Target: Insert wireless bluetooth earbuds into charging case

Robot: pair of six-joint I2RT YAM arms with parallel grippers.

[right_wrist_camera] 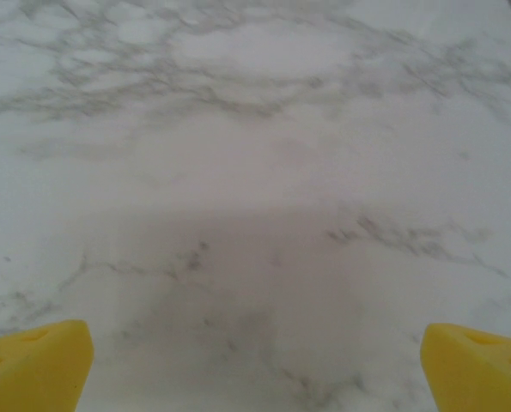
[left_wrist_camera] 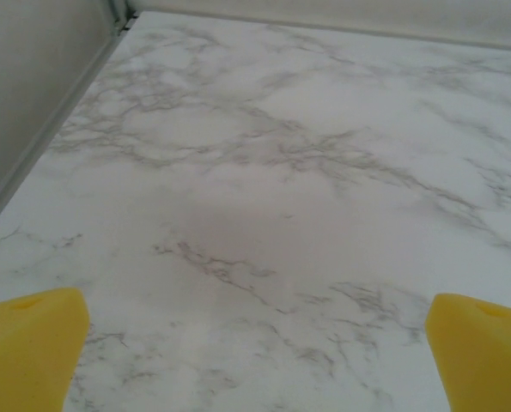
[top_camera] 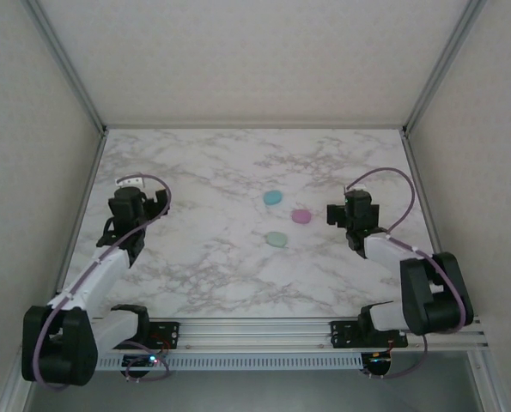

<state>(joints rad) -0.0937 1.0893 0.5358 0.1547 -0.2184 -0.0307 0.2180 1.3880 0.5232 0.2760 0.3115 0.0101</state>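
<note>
Three closed oval charging cases lie near the table's middle: a cyan case, a pink case and a mint green case. The wireless bluetooth earbuds are out of view. My left gripper hovers over the left part of the table, far from the cases, and my right gripper is just right of the pink case. In the left wrist view the left gripper is open, its yellow fingertips wide apart over bare marble. The right gripper is open too, with nothing between its yellow fingertips.
The marble table is enclosed by pale walls at the left, the right and the back. A metal rail with both arm bases runs along the near edge. The left wall's bottom frame passes close to the left gripper.
</note>
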